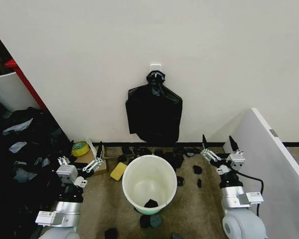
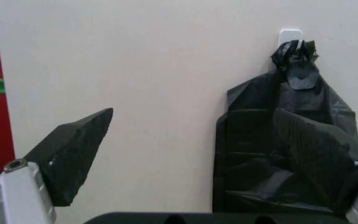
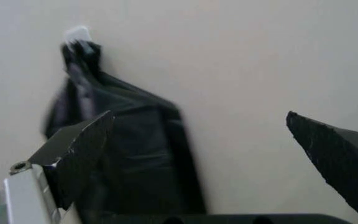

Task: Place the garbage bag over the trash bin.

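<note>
The white trash bin point(image 1: 131, 175) stands upright on the floor between my arms, with a small black scrap point(image 1: 151, 203) inside it. The garbage bags are in view. On the wall behind the bin, a flat bundle of black bags point(image 1: 154, 117) hangs by its knot from a white hook point(image 1: 156, 66). The left wrist view shows the bundle point(image 2: 278, 149) ahead, and so does the right wrist view point(image 3: 123, 158). My left gripper point(image 1: 82, 157) point(image 2: 195, 154) is open to the left of the bin, holding nothing. On the bin's right, my right gripper point(image 1: 218, 144) point(image 3: 207, 158) is likewise open and holds nothing.
A yellow block point(image 1: 118, 171) lies against the bin's left side, and a tape roll point(image 1: 80, 148) sits near the wall. Black scraps point(image 1: 197, 170) litter the floor. A dark heap point(image 1: 25, 144) crowds the left, and a white panel point(image 1: 269, 154) walls off the right.
</note>
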You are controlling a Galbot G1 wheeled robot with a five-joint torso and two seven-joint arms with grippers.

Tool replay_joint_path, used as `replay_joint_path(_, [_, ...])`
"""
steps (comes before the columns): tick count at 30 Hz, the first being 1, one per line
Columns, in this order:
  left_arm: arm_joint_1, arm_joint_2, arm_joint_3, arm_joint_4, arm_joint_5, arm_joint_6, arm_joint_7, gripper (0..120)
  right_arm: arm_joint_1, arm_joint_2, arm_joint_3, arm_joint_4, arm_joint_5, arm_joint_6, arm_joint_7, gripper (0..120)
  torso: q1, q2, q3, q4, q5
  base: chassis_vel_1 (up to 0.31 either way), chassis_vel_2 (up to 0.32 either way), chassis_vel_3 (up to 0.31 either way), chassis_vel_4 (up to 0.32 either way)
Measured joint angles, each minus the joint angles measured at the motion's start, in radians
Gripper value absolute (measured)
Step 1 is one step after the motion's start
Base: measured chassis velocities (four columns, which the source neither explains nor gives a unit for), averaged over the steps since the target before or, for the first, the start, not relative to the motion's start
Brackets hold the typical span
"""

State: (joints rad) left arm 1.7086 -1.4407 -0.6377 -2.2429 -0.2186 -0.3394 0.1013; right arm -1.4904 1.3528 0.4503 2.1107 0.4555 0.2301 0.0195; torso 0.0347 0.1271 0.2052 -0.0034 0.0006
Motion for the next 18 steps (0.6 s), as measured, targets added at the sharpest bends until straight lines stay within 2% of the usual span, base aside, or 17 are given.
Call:
replay_joint_path(9, [0.035, -0.018, -0.004, -0.024, 0.025, -0.016, -0.017, 100, 0.180, 0.014, -0.172, -0.070, 0.392, -0.033, -0.034, 100, 0.000, 0.000, 0.000, 0.0002, 0.0000, 0.000, 0.000, 0.000, 0.000])
replay_joint_path(10, [0.035, -0.018, -0.004, -0.024, 0.025, -0.016, -0.017, 100, 0.180, 0.014, -0.172, -0.070, 0.392, -0.033, -0.034, 100, 0.000, 0.000, 0.000, 0.0002, 0.0000, 0.000, 0.000, 0.000, 0.000])
replay_joint_path(15, [0.056, -0.025, -0.008, -0.043, 0.032, -0.017, -0.019, 100, 0.330, 0.043, -0.237, -0.157, 0.572, -0.028, -0.141, 100, 0.000, 0.000, 0.000, 0.0001, -0.0002, 0.000, 0.000, 0.000, 0.000])
replay_joint_path(18, [0.061, -0.026, -0.008, -0.049, 0.034, -0.017, -0.020, 100, 0.379, 0.060, -0.259, -0.195, 0.614, -0.024, -0.181, 100, 0.000, 0.000, 0.000, 0.0002, 0.0000, 0.000, 0.000, 0.000, 0.000])
